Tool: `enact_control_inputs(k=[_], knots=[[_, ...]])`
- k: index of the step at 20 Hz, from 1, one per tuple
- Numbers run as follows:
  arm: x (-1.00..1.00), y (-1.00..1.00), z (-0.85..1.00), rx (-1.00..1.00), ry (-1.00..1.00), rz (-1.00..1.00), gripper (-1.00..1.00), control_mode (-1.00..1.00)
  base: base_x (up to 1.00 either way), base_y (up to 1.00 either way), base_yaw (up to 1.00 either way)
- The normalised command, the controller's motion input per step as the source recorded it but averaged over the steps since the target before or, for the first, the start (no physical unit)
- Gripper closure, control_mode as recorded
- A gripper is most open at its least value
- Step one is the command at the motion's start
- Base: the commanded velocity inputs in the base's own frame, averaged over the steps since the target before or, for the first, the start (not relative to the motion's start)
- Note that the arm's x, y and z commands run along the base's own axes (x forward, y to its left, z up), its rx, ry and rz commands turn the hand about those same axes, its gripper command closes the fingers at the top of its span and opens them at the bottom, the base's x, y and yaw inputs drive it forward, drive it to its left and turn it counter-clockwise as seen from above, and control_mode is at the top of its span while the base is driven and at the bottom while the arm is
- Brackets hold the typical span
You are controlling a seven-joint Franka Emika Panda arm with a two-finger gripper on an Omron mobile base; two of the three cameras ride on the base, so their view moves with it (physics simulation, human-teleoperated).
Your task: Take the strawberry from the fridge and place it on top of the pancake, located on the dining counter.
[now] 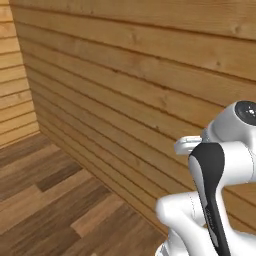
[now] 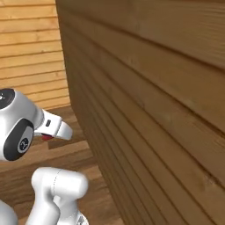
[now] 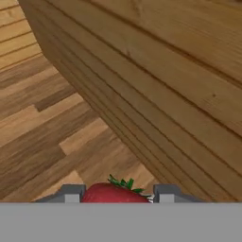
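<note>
The claw (image 3: 116, 194) pinches the strawberry (image 3: 115, 193) between its 2 fingertips. Fetching looks done; a plank wall (image 3: 179, 80) stands ahead, so carrying to the pancake remains.

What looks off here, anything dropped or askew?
Nothing dropped or askew: the strawberry sits between the gripper fingertips. The one oddity is the surroundings: the robot faces a plank wall and wood floor, with neither fridge nor dining counter around.

Glossy white rounded arm (image 1: 220, 165) links with a black inset panel (faint lettering) and dark round joint caps.
</note>
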Motion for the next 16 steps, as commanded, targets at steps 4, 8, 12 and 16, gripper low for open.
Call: enact_control_inputs(k=[4,8,12,16], knots=[[0.00,0.00,0.00,0.00,0.00,0.00,1.00,1.00,1.00,0.00,0.73],[0.00,0.00,0.00,0.00,0.00,0.00,1.00,1.00,1.00,0.01,0.74],[0.00,0.00,0.00,0.00,0.00,0.00,1.00,1.00,1.00,0.01,0.72],[0.00,0.00,0.00,0.00,0.00,0.00,1.00,1.00,0.98,0.04,0.70]])
